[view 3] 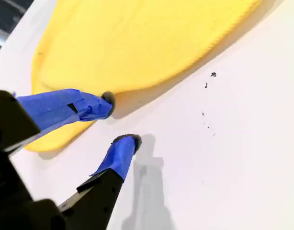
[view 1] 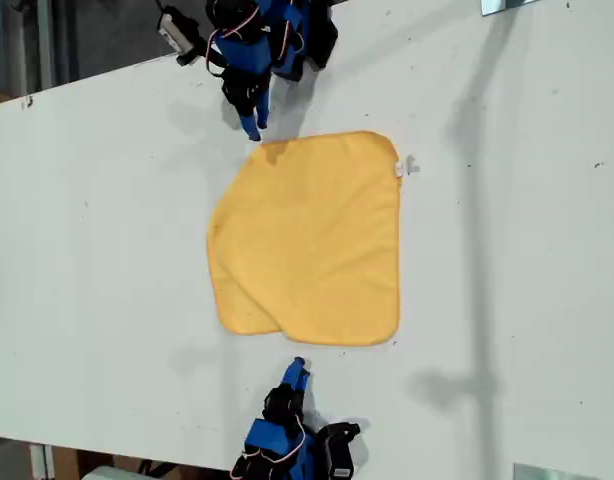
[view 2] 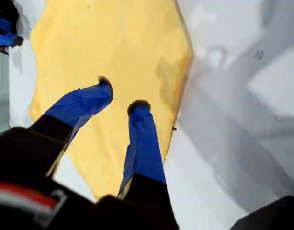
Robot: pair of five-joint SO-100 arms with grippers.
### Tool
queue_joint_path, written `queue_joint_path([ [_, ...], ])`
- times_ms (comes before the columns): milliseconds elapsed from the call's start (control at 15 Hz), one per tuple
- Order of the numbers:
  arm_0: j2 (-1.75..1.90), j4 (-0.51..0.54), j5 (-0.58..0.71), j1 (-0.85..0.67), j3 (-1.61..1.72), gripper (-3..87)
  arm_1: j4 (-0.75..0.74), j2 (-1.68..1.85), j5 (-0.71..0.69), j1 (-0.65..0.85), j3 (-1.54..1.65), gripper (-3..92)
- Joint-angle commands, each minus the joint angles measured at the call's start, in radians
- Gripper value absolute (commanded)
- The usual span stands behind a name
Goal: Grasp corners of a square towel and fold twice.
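The square towel point(view 1: 317, 240) lies flat on the white table, yellow-orange, with its small white tag point(view 1: 405, 167) at the corner toward the exterior view's upper right. A crease crosses its corner at the exterior view's lower left. My first gripper point(view 1: 297, 368) hangs open at the corner toward the exterior view's upper left and holds nothing. In its wrist view that gripper point(view 2: 122, 93) looks down over the towel point(view 2: 104, 43). My second gripper point(view 1: 252, 127) is open just off the near edge. Seen close, this gripper point(view 3: 120, 120) has one finger at that edge point(view 3: 41, 139) and the other over bare table.
The white table point(view 1: 87, 250) spreads wide on both sides of the towel. Grey pole shadows point(view 1: 472, 200) fall on it at the exterior view's right. Metal pieces sit at the table's edges point(view 1: 507, 5) point(view 1: 547, 470). Each arm's base stands close to a table edge.
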Motion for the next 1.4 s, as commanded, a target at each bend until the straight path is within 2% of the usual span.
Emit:
queue_joint_path([
  [0, 0.006, 0.006, 0.064, -0.009, 0.003, 12.6, -0.011, -0.005, 0.029, -0.166, -0.015, 12.1],
  [67, 0.006, -0.012, 0.12, -0.044, 0.003, 10.3, -0.006, -0.005, -0.014, -0.15, -0.015, 4.8],
  [133, 0.006, -0.057, 0.149, 0.012, 0.0, 11.5, 0.009, -0.005, -0.034, -0.137, -0.025, 17.6],
  [200, 0.008, -0.19, 0.204, 0.071, 0.003, 12.4, -0.106, -0.012, -0.129, -0.196, -0.061, 25.4],
  [267, -0.012, -0.275, 0.233, 0.077, -0.029, 9.6, -0.241, -0.121, -0.184, -0.23, -0.123, 26.4],
  [333, -0.19, -0.224, 0.206, 0.023, -0.121, 8.1, -0.213, -0.479, -0.206, -0.261, -0.316, 29.0],
  [400, -0.518, -0.242, 0.204, -0.032, -0.218, 10.2, -0.212, -0.807, -0.206, -0.345, -0.466, 31.0],
  [467, -0.833, -0.275, 0.187, -0.035, -0.336, 11.8, -0.241, -0.962, -0.192, -0.437, -0.515, 32.0],
  [600, -1.213, -0.321, 0.144, -0.025, -0.506, 13.6, -0.245, -0.928, -0.034, -0.647, -0.437, 33.7],
  [667, -1.316, -0.376, 0.138, -0.018, -0.526, 13.4, -0.242, -0.891, 0.1, -0.787, -0.387, 34.1],
  [800, -1.359, -0.397, 0.146, -0.028, -0.554, 13.0, -0.291, -0.907, 0.276, -0.982, -0.337, 34.2],
  [1067, -1.376, -0.4, 0.153, -0.051, -0.555, 14.3, -0.586, -1.183, 0.225, -0.982, -0.35, 35.2],
  [1267, -1.378, -0.402, 0.153, -0.044, -0.555, 14.0, -0.692, -1.376, 0.147, -0.904, -0.419, 34.5],
  [1333, -1.376, -0.402, 0.15, -0.04, -0.554, 13.9, -0.716, -1.425, 0.143, -0.884, -0.433, 30.6],
])
